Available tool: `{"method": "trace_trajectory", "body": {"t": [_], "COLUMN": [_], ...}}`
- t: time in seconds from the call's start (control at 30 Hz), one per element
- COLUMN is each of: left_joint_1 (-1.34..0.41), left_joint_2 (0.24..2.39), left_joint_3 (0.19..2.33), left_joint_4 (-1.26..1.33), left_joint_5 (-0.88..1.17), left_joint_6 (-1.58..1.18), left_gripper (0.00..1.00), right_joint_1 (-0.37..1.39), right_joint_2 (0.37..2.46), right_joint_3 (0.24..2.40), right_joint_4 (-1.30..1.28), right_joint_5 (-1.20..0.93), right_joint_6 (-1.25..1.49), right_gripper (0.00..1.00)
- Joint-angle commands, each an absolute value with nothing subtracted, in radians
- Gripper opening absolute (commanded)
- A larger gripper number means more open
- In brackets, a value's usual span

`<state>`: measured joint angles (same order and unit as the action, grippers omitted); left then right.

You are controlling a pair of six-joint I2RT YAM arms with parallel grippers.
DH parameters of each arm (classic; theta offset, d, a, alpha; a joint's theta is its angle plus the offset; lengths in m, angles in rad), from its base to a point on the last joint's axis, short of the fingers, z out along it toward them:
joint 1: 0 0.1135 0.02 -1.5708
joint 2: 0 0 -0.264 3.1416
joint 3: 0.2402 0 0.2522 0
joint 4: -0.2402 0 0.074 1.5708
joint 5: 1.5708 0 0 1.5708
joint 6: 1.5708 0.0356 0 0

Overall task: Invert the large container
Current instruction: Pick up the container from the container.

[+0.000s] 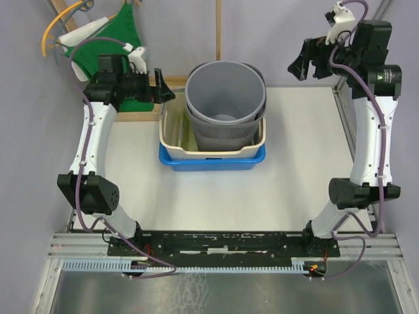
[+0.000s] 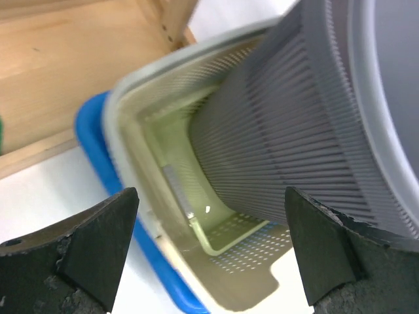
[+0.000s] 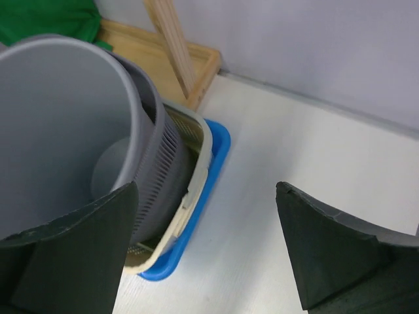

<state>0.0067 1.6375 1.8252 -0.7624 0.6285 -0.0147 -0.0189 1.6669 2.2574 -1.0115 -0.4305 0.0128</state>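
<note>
The grey container (image 1: pixel 226 85) stands upright, mouth up, inside a cream basket (image 1: pixel 171 134), open bench (image 1: pixel 294 150) around, left tool (image 1: pixel 163 86) and right tool (image 1: pixel 308 65) wide.

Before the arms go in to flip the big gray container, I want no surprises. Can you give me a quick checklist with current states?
1. Is the left gripper open and empty? Ok.
2. Is the right gripper open and empty? Ok.
3. Is the gray container upright with its mouth up, ready to flip? Ok.
4. Is the container empty? Ok, its bottom looks bare from above.
5. Is the container free to lift alone? Not ok, it stands nested in the beige basket, which sits in the blue tray.
6. Are the smooth inner wall and ribbed outer wall one piece? Cannot tell.
</note>
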Motion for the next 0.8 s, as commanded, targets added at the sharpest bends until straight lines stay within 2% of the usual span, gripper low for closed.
{"method": "trace_trajectory", "body": {"t": [0.0,0.13,0.27,0.33,0.4,0.5,0.57,0.77], "left_joint_1": [-0.106,-0.125,-0.127,-0.127,-0.126,-0.126,-0.126,-0.126], "left_joint_2": [1.674,1.671,1.646,1.637,1.628,1.61,1.595,1.586], "left_joint_3": [1.938,1.965,1.957,1.942,1.915,1.867,1.836,1.798], "left_joint_4": [-0.883,-0.9,-0.908,-0.91,-0.908,-0.894,-0.884,-0.873], "left_joint_5": [0.53,0.477,0.425,0.408,0.398,0.378,0.367,0.334], "left_joint_6": [0.036,0.049,0.071,0.076,0.078,0.085,0.091,0.11], "left_gripper": [0.99,0.99,0.99,0.99,0.99,0.99,0.99,0.99], "right_joint_1": [0.083,0.241,0.359,0.408,0.434,0.448,0.458,0.503], "right_joint_2": [1.816,1.851,1.895,1.897,1.89,1.901,1.901,1.879], "right_joint_3": [2.533,2.452,2.513,2.502,2.46,2.453,2.451,2.398], "right_joint_4": [-1.135,-1.1,-1.102,-1.058,-0.992,-0.957,-0.958,-0.932], "right_joint_5": [-0.534,-0.278,-0.167,-0.091,-0.028,0.012,0.019,0.075], "right_joint_6": [-0.033,-0.179,-0.241,-0.275,-0.298,-0.3,-0.302,-0.347], "right_gripper": [0.92,0.87,0.81,0.79,0.73,0.58,0.52,0.44]}}
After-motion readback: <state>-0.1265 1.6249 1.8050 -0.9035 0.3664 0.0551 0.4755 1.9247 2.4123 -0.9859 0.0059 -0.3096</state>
